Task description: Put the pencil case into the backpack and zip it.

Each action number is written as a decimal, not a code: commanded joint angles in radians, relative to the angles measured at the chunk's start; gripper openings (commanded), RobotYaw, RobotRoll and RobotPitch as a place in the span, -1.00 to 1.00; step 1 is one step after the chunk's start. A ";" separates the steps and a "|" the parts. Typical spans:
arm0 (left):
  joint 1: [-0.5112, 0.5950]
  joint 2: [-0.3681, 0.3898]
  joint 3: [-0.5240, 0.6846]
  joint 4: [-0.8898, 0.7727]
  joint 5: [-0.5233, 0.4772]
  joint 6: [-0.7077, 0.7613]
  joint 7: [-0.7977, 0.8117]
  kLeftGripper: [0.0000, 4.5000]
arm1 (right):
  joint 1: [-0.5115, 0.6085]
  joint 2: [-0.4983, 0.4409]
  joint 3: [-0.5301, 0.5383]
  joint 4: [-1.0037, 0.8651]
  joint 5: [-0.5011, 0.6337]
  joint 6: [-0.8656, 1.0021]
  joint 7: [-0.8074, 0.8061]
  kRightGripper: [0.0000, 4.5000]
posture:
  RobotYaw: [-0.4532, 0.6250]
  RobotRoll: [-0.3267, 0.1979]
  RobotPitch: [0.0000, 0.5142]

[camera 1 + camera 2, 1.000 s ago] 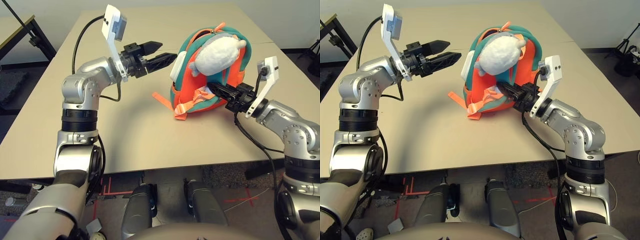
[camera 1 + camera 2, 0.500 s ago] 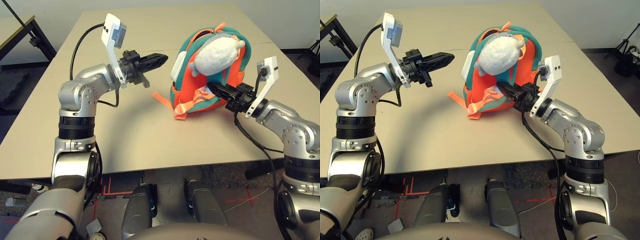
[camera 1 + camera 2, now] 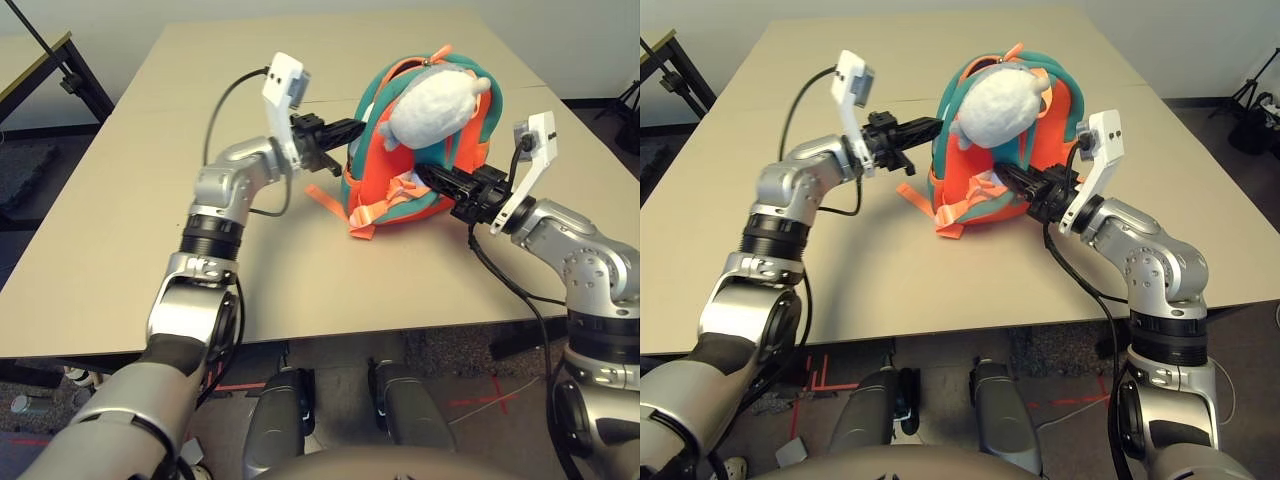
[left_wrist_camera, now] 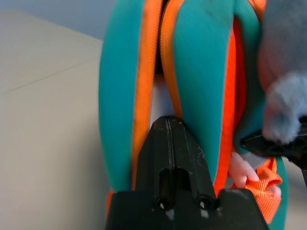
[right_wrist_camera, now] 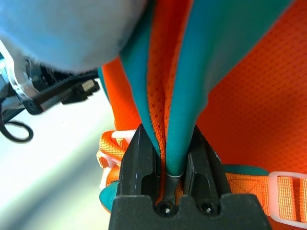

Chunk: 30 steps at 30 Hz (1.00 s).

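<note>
I see backpack (image 3: 420, 150) upright on table (image 3: 150, 200). My right gripper (image 5: 169, 158) pinching its teal edge. My left gripper (image 3: 345, 128) pressed together, tips at open seam. Pencil case (image 4: 160, 100) just ahead inside. Zipping left.

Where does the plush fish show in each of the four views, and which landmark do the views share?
Left eye: the plush lies on top of the backpack, right of centre.
Right eye: the same spot on the backpack, near the centre.
Left wrist: grey fluff beside the teal trim.
Right wrist: a pale blurred mass against the trim.
Shared landmark: the teal trim.
</note>
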<state>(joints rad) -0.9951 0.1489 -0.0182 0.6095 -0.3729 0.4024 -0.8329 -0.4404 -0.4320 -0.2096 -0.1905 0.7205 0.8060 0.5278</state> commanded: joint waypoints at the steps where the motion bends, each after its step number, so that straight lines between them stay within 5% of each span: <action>1: 0.013 -0.024 -0.037 0.024 0.033 0.001 -0.020 -1.00 | -0.012 0.015 0.018 -0.016 0.013 -0.007 0.012 -0.79 | -0.55 0.25 -0.59; 10: 0.066 0.071 0.078 -0.214 -0.078 0.142 -0.027 -1.00 | 0.002 0.022 0.018 -0.029 0.012 -0.006 0.005 -0.79 | -0.55 0.25 -0.59; 15: 0.083 0.189 0.130 -0.385 -0.175 0.287 -0.052 -0.41 | -0.003 0.025 0.026 -0.016 0.007 -0.011 0.014 -0.79 | -0.52 0.25 -0.59; 23: 0.086 0.241 0.093 -0.568 -0.231 0.360 -0.080 1.00 | -0.014 0.031 0.036 0.004 -0.002 -0.019 0.024 -0.79 | -0.50 0.25 -0.60; 30: 0.036 0.185 0.029 -0.559 -0.213 0.311 -0.081 1.00 | -0.012 0.034 0.038 0.003 -0.008 -0.020 0.026 -0.79 | -0.50 0.25 -0.60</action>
<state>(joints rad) -0.9360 0.3414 0.0458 0.0471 -0.6021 0.7393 -0.9046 -0.4435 -0.4081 -0.1895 -0.1869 0.7011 0.7980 0.5300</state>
